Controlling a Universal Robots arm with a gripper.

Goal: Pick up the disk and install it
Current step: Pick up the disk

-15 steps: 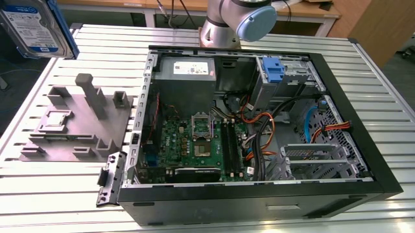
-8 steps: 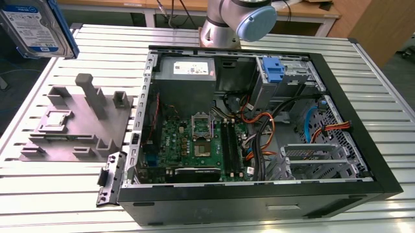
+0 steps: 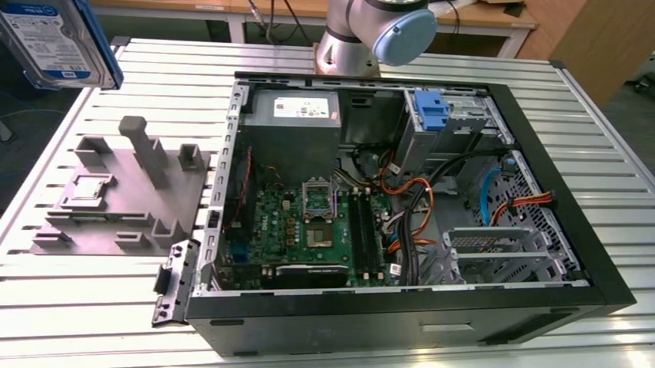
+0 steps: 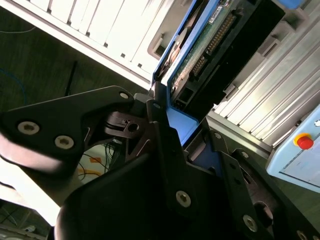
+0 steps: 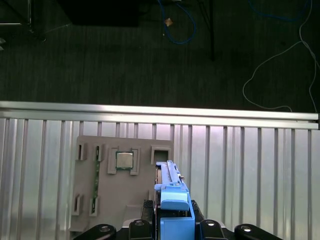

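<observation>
Disk (image 3: 57,38) is off the table, pinched by the claw (image 4: 175,130) on its blue carrier end. Looks like the lift-and-carry stage: the grip should sit square on plastic, not on the circuit board, so the drive can't pivot. The first wrist view shows the grey fixture (image 5: 125,180) directly below the claw. The exterior view adds the open case (image 3: 409,192), off to one side of it.

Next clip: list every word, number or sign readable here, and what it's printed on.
White-and-blue label on the grey metal disk in its blue plastic carrier: print too small to read.
White label on the grey power supply box: too small to read.
Green motherboard: markings too small to read.
Nothing can be quoted.
</observation>
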